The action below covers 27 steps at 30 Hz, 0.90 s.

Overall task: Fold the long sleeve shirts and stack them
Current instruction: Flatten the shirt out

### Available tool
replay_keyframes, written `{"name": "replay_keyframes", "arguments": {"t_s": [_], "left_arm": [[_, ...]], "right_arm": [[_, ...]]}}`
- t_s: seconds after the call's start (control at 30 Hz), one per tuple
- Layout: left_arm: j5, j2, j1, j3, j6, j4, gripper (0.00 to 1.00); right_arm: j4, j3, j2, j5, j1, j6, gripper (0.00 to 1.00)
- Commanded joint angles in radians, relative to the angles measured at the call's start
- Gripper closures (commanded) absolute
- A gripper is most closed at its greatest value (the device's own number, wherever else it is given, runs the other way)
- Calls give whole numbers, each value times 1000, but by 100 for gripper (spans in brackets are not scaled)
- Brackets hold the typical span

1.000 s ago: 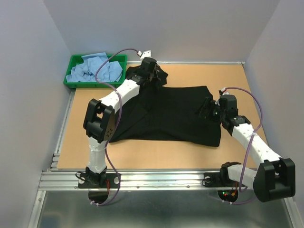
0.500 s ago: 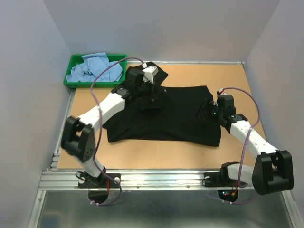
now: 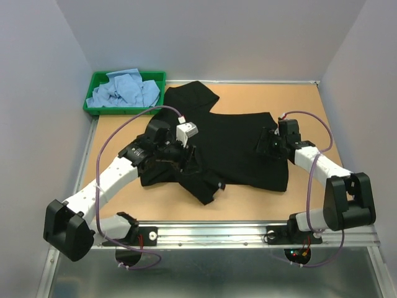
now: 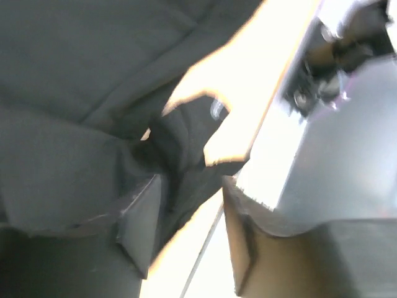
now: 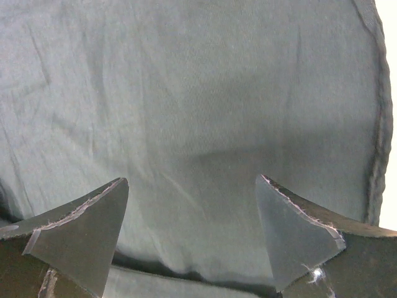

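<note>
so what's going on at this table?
Two arms are working on a plain black cloth shirt spread on the wooden table. The left tool is over its near-left part, jaws apart, where a sleeve lies folded diagonally toward the near edge. The right tool hovers open over the shirt's right side. Crumpled light blue shirts wait in the green plastic tray. Nothing is stacked yet.

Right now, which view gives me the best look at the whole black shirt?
Top external: it shows the whole black shirt spread flat, one part trailing toward the near edge. Left wrist gives blurred folds by the left claw; right wrist only flat cloth under the open right claw.
</note>
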Motion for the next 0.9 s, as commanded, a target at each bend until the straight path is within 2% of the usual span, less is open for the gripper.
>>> {"name": "replay_keyframes", "arguments": {"t_s": [0.0, 0.03, 0.1, 0.13, 0.23, 0.4, 0.57, 0.7, 0.87], "left_arm": [[-270, -89, 22, 27, -103, 4, 16], [-368, -112, 30, 33, -129, 10, 10], [-471, -132, 66, 35, -206, 28, 7], [-566, -142, 86, 30, -232, 39, 7], [-666, -134, 192, -16, -323, 84, 11], [-705, -45, 292, -114, -430, 203, 13], [-703, 105, 315, -150, -490, 281, 14], [-699, 199, 320, -140, -495, 334, 14], [-653, 315, 320, -76, -502, 361, 14]], "right_arm": [[70, 69, 38, 38, 0, 0, 12], [76, 72, 56, 44, -1, 2, 13], [79, 75, 78, 55, 0, 0, 13], [79, 81, 87, 61, 0, 0, 14], [82, 87, 125, 96, -1, 14, 16], [80, 109, 156, 148, -1, 40, 23], [80, 124, 222, 217, -9, 58, 32], [80, 141, 288, 249, -72, 107, 39], [79, 202, 378, 243, -190, 161, 39]]}}
